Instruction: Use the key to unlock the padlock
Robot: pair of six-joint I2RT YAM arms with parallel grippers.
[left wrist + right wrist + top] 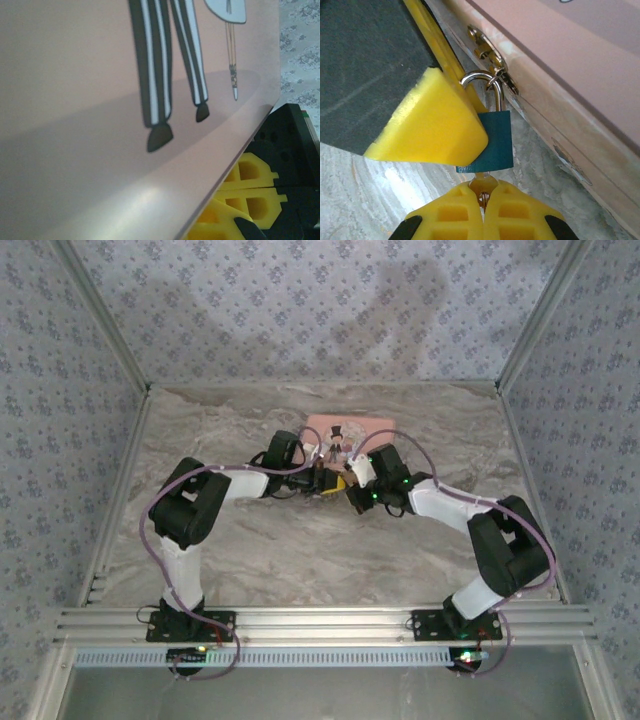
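**Key in the padlock, in line with its body**

The left gripper (324, 477) reaches in from the left. In the right wrist view one of its yellow fingers (427, 125) lies across the padlock's front left, with a second yellow edge passing behind. It looks to be pinching the body, steadying it.

The padlock (495, 142) hangs by its shackle (481, 80) from the hasp (490, 52) on the tin's front wall, with its long axis roughly upright in that view and its keyhole end facing the right gripper.

Directly below, the right gripper (483, 196) has its fingers pressed together on the key (482, 184). The key's shaft points straight up into the padlock's base, with the key's head close under it.

The tin (580, 85) runs off to the right. The right arm is the one placed to turn the key, about the padlock's own axis.
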